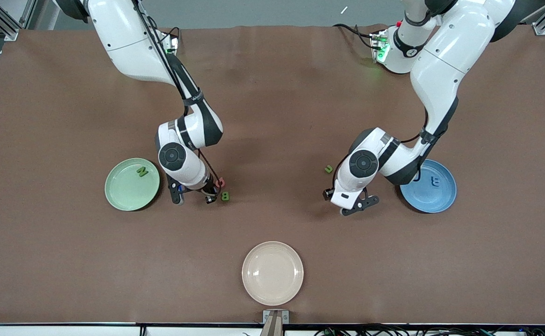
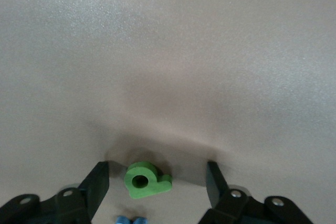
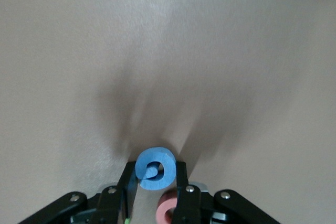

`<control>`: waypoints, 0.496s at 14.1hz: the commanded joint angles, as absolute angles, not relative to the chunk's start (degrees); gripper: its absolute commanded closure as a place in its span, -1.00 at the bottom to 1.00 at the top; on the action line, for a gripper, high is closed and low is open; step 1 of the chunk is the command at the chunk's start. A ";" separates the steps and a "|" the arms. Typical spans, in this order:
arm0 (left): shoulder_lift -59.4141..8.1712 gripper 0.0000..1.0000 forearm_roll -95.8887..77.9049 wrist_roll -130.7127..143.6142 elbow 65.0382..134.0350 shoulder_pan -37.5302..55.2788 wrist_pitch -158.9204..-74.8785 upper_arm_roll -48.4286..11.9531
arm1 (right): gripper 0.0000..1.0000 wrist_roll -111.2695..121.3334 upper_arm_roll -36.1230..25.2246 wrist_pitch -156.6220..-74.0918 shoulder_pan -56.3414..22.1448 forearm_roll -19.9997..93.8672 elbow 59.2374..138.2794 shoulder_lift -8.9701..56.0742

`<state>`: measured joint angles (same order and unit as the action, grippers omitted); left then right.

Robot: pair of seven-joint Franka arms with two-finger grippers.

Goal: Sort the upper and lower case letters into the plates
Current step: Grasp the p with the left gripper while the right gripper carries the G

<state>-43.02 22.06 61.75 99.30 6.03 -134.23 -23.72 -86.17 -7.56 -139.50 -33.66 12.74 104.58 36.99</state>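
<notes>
My right gripper [image 3: 155, 176] is shut on a round blue letter [image 3: 156, 168], low over the table beside the pale green plate [image 1: 124, 191]. A red letter [image 3: 167, 211] lies right by one finger, also seen as the red letter [image 1: 220, 183] next to a green B [image 1: 225, 196]. A green N [image 1: 142, 171] lies in the green plate. My left gripper [image 2: 157, 182] stands open around a small green letter [image 2: 146, 180], with a gap on each side. It is low beside the blue plate [image 1: 429, 200], which holds a blue letter [image 1: 436, 181]. A green u [image 1: 329, 169] lies nearby.
A cream-white plate [image 1: 272, 273] sits near the table's front edge, nearer the front camera than both grippers. In the front view each arm's hand partly hides its own fingers, the right gripper [image 1: 207, 193] and the left gripper [image 1: 347, 204].
</notes>
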 commanded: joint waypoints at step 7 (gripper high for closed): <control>-42.19 -0.26 20.92 62.23 100.72 5.89 -134.30 -23.91 | 1.00 -64.10 -10.37 -116.90 -26.11 7.82 101.59 32.71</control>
<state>-42.99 21.88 61.77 99.28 6.05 -134.41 -23.88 -68.67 -10.44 -118.12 -27.62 8.99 98.97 35.74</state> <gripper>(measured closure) 0.335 0.665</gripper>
